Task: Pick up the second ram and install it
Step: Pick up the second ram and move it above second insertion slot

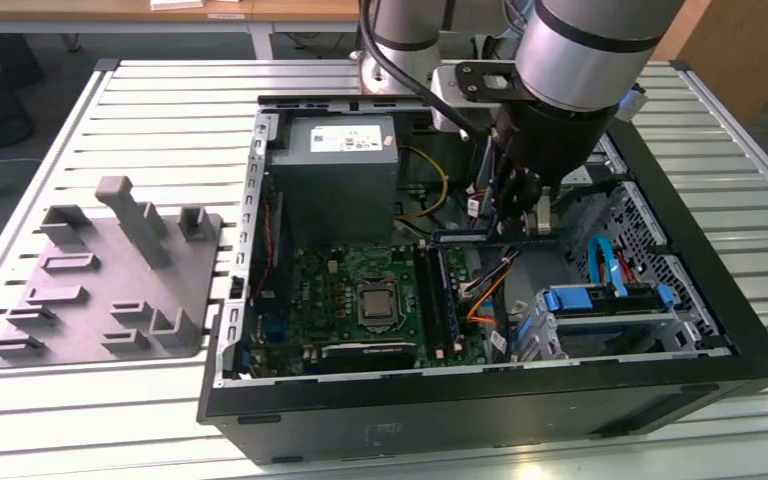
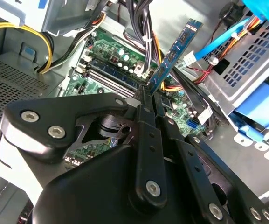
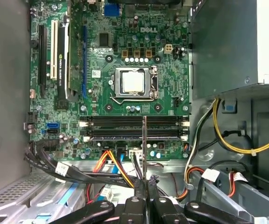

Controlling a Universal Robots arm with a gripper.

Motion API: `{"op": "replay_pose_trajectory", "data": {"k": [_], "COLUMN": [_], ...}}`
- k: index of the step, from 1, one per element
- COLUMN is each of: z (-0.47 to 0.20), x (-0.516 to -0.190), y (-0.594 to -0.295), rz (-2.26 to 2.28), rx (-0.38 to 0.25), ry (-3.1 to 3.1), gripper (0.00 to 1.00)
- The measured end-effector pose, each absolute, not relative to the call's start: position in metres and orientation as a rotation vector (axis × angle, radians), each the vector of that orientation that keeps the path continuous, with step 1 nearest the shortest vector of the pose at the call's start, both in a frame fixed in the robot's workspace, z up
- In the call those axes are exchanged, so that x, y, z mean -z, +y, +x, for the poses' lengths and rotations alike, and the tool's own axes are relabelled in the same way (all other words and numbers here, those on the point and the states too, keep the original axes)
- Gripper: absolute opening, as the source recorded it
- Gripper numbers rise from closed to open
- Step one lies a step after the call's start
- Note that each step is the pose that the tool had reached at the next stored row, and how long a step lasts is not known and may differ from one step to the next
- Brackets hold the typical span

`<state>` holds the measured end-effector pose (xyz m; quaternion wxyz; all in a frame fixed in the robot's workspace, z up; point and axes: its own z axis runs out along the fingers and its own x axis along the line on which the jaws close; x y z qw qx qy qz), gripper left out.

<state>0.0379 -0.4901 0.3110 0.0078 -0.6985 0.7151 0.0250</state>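
Second wrist view shows the second ram [image 2: 174, 53] pinched at one short end between the fingers [image 2: 146, 121] of the gripper [image 2: 147, 92]; the fingers are drawn narrow, flat against the two faces of the board, and the rest of the stick juts free above the motherboard [image 2: 101, 56]. In the first wrist view the stick appears edge-on as a thin line reaching over the memory slots [image 3: 134, 127]; it is not seated, and how well it lines up with a slot cannot be told.

The stick is probably very light and stiff, but thin and fragile; it should bear a push along its edge far better than any bending or twisting. Its faces look smooth, so a grip at one end may let it pivot or slip; the bare board margins and short ends seem the safer places to hold, away from the chips and the contact edge.

The open computer case [image 1: 491, 400] lies on its side on a slatted metal table [image 1: 157, 100]; a grey moulded fixture [image 1: 104, 280] rests on the table to the exterior view's left of the case. Room inside is tight; bundled cables [image 3: 111, 165] run just beside the slots, with the power supply [image 1: 337, 165] and a blue-trimmed drive cage [image 1: 598, 300] near.
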Motion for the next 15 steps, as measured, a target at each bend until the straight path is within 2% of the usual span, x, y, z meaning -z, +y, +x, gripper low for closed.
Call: {"op": "replay_pose_trajectory", "data": {"k": [15], "z": [0.027], "x": [-0.290], "y": [-0.494], "rz": [-2.184], "rx": [-0.077], "ry": [2.236], "gripper": [0.14]}}
